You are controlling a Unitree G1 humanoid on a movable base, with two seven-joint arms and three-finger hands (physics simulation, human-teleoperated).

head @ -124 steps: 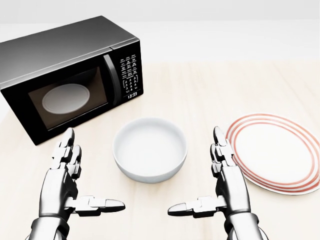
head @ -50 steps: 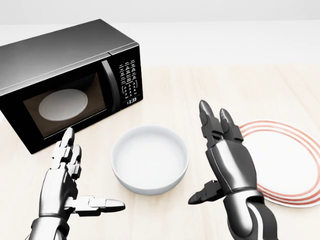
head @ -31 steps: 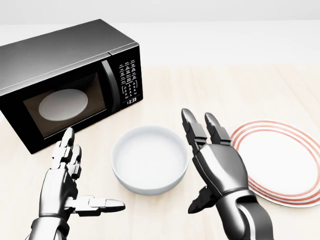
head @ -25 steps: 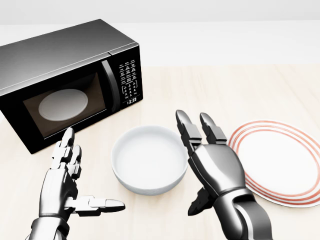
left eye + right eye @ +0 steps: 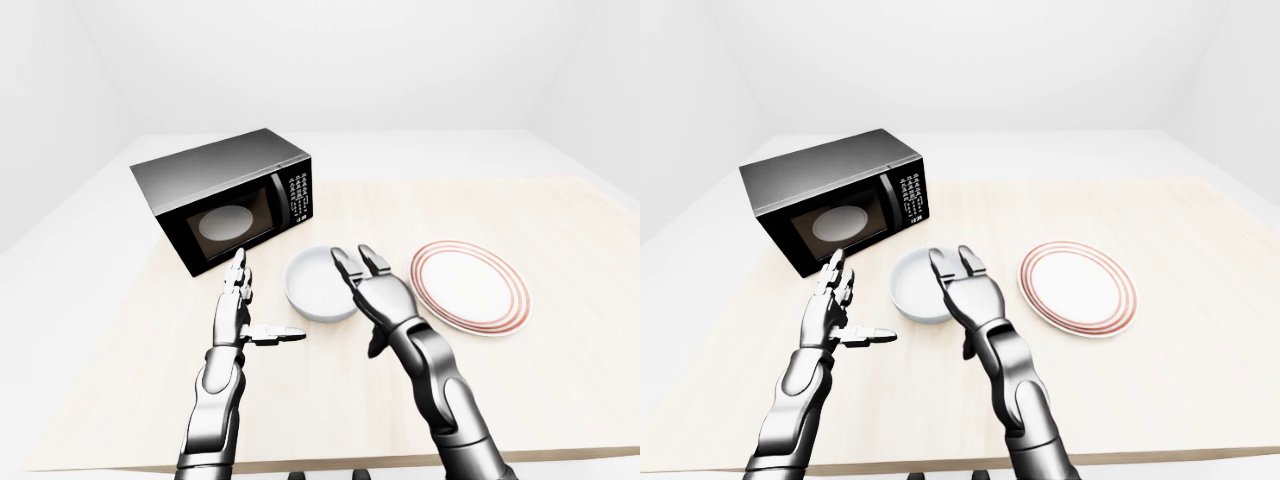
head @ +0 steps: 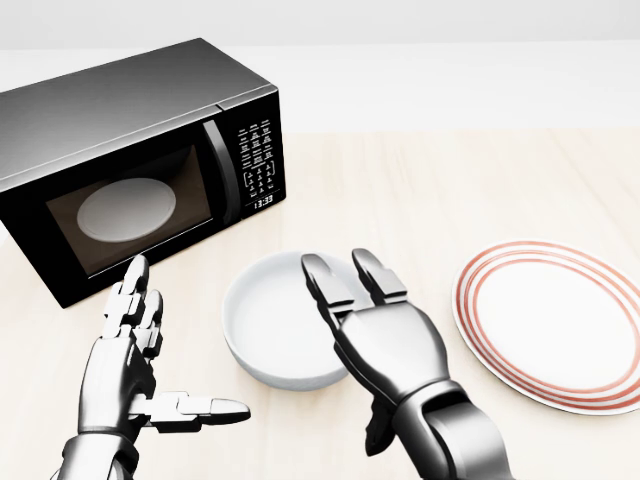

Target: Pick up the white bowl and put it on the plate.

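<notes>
The white bowl (image 6: 272,322) stands on the light wooden table, just below the microwave in the head view. My right hand (image 6: 350,345) is open, its fingers (image 6: 330,285) stretched flat over the bowl's right rim and hiding that side. I cannot tell whether they touch the bowl. To the bowl's left my left hand (image 6: 160,350) is open, palm inward with the thumb pointing right, and stands apart from the bowl. The red-ringed white plate (image 6: 555,325) lies empty to the right of the bowl.
A black microwave (image 6: 130,160) with its door shut stands at the upper left of the head view, a white turntable showing through its window. The table (image 5: 560,230) stretches on to the right, beyond the plate.
My right hand has risen and swung left, from beside the plate's left edge to over the bowl's right rim. The left hand and the bowl have stayed put.
</notes>
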